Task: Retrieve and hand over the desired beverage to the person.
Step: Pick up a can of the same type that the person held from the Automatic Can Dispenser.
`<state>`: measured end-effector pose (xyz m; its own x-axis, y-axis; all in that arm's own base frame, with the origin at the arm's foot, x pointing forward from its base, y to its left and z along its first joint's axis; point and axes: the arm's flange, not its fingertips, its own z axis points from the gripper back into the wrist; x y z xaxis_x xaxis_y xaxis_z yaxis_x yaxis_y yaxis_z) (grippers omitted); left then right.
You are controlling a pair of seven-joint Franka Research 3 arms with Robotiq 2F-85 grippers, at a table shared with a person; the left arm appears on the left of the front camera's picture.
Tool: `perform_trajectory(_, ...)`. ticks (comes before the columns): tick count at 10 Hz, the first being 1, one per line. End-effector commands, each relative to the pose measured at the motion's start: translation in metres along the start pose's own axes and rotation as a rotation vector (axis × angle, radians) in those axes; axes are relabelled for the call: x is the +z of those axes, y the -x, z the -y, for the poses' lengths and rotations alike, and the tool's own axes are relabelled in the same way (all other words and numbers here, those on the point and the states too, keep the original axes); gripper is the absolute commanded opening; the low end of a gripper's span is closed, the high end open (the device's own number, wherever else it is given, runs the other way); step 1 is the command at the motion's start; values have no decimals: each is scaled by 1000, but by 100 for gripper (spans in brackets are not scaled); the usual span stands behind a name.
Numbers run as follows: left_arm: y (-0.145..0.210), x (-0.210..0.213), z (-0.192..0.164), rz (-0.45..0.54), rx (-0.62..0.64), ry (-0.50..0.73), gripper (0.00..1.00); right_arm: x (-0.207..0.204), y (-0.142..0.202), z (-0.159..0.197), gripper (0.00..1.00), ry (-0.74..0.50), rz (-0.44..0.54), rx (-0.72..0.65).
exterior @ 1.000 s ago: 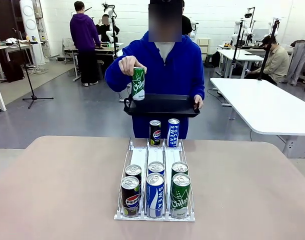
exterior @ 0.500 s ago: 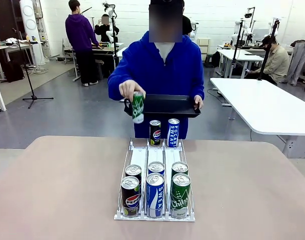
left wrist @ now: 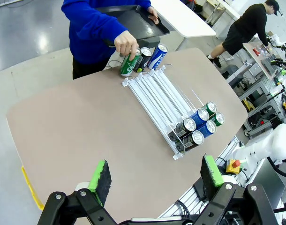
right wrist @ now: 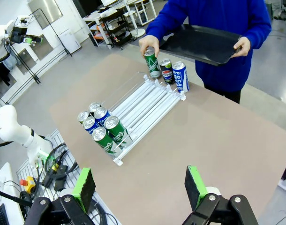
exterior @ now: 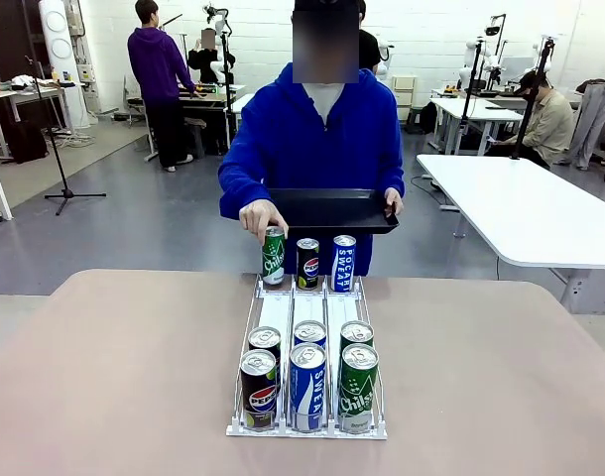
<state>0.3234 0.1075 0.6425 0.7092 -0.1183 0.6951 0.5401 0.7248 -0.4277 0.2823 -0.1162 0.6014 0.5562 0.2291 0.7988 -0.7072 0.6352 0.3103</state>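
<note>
The person (exterior: 322, 129) in the royal-blue hoodie stands at the far side, one hand holding a black tray (exterior: 332, 210). The other hand (exterior: 258, 216) grips a green Chilsung can (exterior: 273, 256) upright at the far end of the white rack's (exterior: 283, 309) left lane, beside a Pepsi can (exterior: 307, 263) and a Pocari Sweat can (exterior: 343, 263). Several more cans stand at the rack's near end, with a Pepsi (exterior: 258, 389), a Pocari Sweat (exterior: 306, 387) and a Chilsung (exterior: 357, 389) in front. My left gripper (left wrist: 156, 173) and right gripper (right wrist: 139, 185) hang open and empty, high above the table.
The tan table (exterior: 114, 367) has bare surface on both sides of the rack. A white table (exterior: 521, 203) stands behind at the right, and a tripod (exterior: 62, 149) at the back left. Other people work at benches far behind.
The person's hand has brought the green can down from above the tray to the far end of the rack's left lane. The tray and the other cans have stayed put.
</note>
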Motion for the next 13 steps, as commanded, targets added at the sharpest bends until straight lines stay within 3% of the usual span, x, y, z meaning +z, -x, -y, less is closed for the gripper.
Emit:
perform_trajectory(1, -1, 1, -1, 5, -18, 12, 100, 0, -5, 2, 100, -24, 23, 13)
perform_trajectory(11, -1, 1, -1, 5, -18, 12, 100, 0, -5, 2, 100, -24, 23, 13)
perform_trajectory(12, -1, 1, -1, 5, -18, 12, 100, 0, 0, 0, 100, 0, 0, 0)
perform_trajectory(13, -1, 1, -1, 5, -18, 12, 100, -28, -15, -19, 100, 31, -164, -6)
